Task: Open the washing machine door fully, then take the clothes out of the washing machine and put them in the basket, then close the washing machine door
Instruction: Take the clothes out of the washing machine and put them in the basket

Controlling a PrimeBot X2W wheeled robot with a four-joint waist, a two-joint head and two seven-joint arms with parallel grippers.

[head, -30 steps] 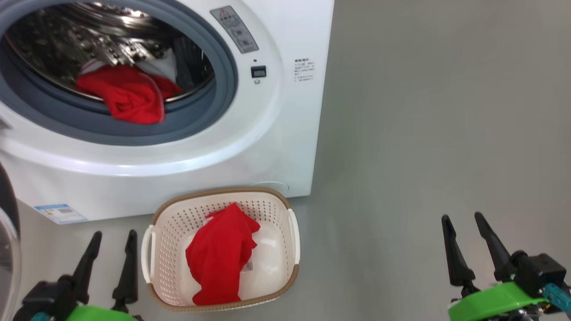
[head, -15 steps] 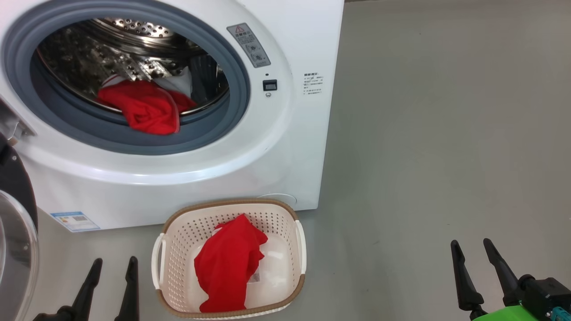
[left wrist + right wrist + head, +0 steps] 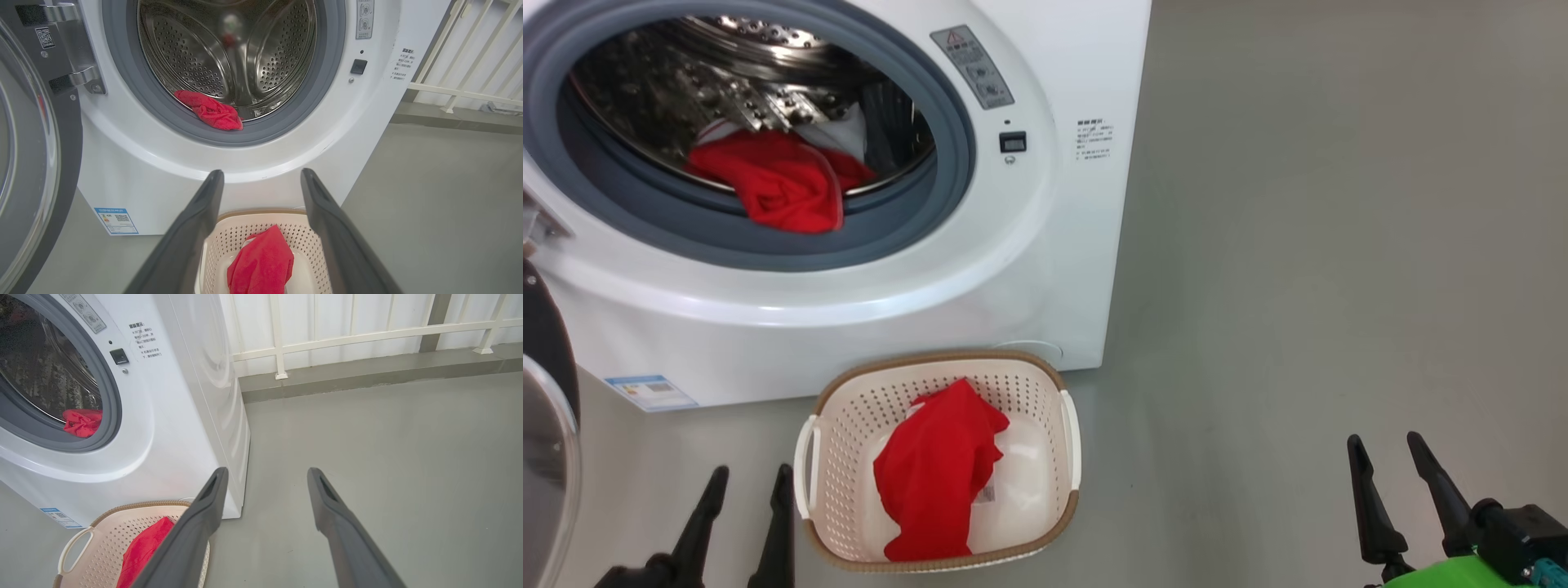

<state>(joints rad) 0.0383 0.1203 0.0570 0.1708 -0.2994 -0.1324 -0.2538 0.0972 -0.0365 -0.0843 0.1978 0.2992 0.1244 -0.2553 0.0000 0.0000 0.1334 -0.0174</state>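
Left end effector (image 3: pixel 752 470) still open, clothes (image 3: pixel 776 184) unmoved

The left gripper (image 3: pixel 752 474) sits low at the head view's lower left, its two dark fingers spread apart and empty, tips leaning slightly right. The right gripper (image 3: pixel 1384 443) sits at the lower right, likewise spread and empty, fingers leaning left above a green wrist cuff (image 3: pixel 1454 576).
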